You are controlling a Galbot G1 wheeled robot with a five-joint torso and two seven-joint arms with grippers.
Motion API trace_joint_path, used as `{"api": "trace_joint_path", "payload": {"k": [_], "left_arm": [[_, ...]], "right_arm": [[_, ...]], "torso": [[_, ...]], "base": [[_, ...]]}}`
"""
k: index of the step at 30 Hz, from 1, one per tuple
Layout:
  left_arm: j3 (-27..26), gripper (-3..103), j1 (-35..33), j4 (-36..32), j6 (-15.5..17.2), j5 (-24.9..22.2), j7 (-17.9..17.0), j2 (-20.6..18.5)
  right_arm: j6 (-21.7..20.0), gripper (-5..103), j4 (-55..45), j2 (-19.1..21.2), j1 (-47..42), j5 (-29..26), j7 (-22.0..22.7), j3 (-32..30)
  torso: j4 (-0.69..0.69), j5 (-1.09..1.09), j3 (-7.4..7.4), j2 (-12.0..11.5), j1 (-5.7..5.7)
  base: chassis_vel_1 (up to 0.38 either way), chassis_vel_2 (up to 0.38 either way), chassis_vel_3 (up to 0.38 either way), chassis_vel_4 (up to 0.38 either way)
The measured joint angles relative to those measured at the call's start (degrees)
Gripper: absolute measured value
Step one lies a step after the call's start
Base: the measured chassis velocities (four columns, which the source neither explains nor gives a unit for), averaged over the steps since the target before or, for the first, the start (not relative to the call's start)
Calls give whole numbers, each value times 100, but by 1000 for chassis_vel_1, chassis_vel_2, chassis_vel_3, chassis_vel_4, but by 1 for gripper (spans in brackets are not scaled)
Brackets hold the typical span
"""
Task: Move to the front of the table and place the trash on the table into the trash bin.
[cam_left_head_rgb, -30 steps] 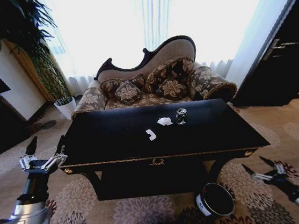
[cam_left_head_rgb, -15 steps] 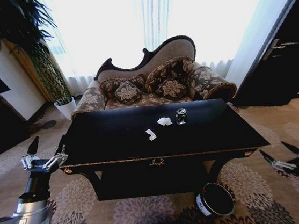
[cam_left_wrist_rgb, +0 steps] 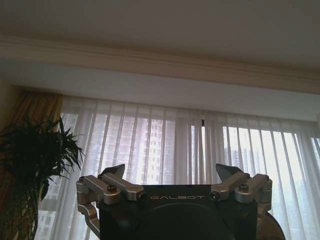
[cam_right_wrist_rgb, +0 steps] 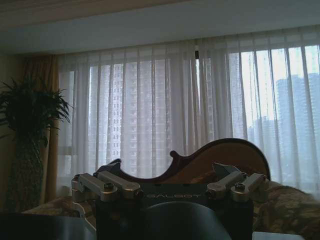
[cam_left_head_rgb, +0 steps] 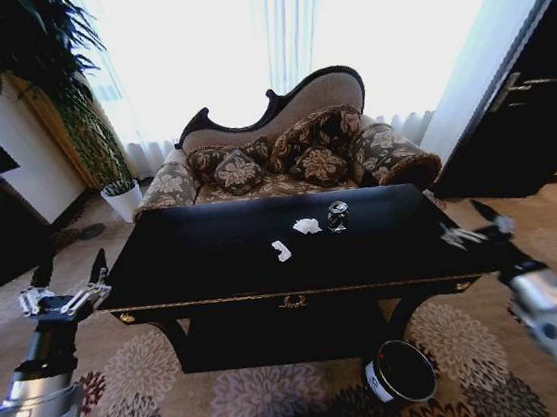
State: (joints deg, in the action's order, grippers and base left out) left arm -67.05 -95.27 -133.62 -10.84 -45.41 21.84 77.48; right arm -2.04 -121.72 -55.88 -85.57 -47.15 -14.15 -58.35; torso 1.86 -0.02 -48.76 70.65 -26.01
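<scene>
Robot's parked in front of the table [cam_left_head_rgb: 216,276], but no trash moved yet: two paper scraps [cam_left_head_rgb: 281,250] and a can [cam_left_head_rgb: 338,216] sit mid-table. Bin [cam_left_head_rgb: 400,372] stands below its right front corner. Left gripper [cam_left_head_rgb: 64,290] and right gripper [cam_left_head_rgb: 474,225] hover spread, empty, at the table's ends.

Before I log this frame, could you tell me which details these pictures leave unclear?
- Trash bin, head view: its inside is dark, so its contents can't be seen.
- Can, head view: too small to read any marking.
- Table, left wrist view: out of frame, camera aimed at curtains.
- Right gripper, head view: motion-blurred.
</scene>
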Motion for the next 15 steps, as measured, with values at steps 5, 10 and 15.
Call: {"api": "trace_joint_path", "payload": {"k": [5, 10, 15], "left_arm": [[16, 100, 17, -81, 75, -86, -78, 51], [16, 100, 43, -57, 78, -72, -85, 48], [97, 100, 137, 8, 134, -82, -97, -126]], "right_arm": [[-269, 100, -367, 350, 278, -220, 427, 620], [-290, 100, -455, 607, 577, -101, 861, 1137], [-343, 100, -438, 848, 723, 59, 979, 1396]], "torso": [[0, 0, 0, 0, 0], [0, 1, 0, 0, 0], [1, 0, 0, 0, 0]], "base": [[0, 0, 0, 0], [0, 0, 0, 0], [0, 0, 0, 0]]}}
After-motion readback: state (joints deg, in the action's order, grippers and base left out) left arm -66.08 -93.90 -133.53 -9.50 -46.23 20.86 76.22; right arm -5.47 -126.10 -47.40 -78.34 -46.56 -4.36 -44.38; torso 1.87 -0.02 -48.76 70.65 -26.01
